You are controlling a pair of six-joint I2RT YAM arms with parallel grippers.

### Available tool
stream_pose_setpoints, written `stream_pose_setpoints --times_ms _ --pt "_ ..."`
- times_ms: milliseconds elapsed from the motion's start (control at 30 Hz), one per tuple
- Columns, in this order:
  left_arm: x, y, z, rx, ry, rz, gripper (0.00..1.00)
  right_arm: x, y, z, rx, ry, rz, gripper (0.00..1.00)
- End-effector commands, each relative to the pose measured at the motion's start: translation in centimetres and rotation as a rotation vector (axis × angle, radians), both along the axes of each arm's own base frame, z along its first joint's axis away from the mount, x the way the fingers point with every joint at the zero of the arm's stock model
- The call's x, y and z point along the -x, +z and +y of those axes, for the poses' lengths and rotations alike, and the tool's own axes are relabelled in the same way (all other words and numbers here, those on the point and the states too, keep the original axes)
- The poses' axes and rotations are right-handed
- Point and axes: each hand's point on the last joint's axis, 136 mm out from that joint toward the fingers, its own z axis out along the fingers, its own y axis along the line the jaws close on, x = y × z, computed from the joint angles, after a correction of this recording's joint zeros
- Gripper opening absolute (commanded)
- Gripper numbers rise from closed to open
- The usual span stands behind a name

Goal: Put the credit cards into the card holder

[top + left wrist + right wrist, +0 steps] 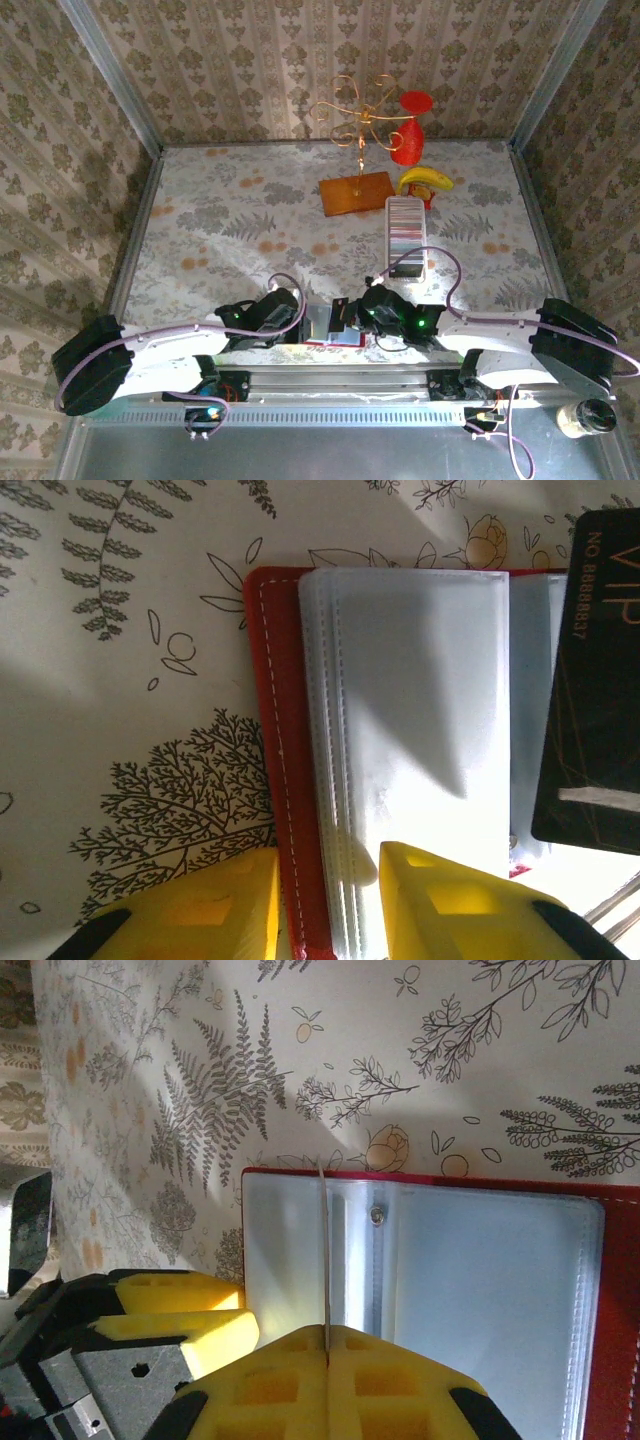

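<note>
- Left gripper point(328, 905): sits at the left border of the card holder point(420, 710), which lies open and flat on the tabletop point(120, 730) at the near edge, between the two arms.
- One yellow finger is outboard of the red cover. The other is over the stack of clear pocket leaves, so the holder's stitched edge runs up through the gap.
- The gap is narrow. Cannot tell whether the pads are pressing on the edge.
- Holder, left wrist view: the red margin and pocket edges run straight away from the fingers. Pocket mouths not made out.
- Black card point(595, 680), printed "VIP": over the right part of the holder, its long side parallel to the red margin. It is one of the credit cards point(406, 222).
- Right gripper point(327, 1355): fingers closed flat together on that card. From its wrist the card shows edge-on as a thin line crossing the clear panel, just left of the snap stud point(376, 1215).
- Key relation (judgement): the card hangs directly over the holder, plane slanted, edge aligned with the spine. The right arm is the one placed to insert and the left looks placed to steady. The insertion depends on that edge meeting a pocket mouth.
- Farther right and well beyond: the remaining cards stand in a row in the white tray point(391, 240).
</note>
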Motion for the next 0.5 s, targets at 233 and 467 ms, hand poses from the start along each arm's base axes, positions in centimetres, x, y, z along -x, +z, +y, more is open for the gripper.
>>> stream_pose_setpoints --times_ms 233,467 --pt "0.43 -0.84 0.62 -0.024 0.010 0.009 0.30 -0.61 -0.29 0.41 0.015 -0.036 -0.021 0.00" --pt "0.48 -0.92 0.62 -0.024 0.011 0.009 0.29 -0.47 0.02 0.71 -0.017 -0.038 -0.023 0.00"
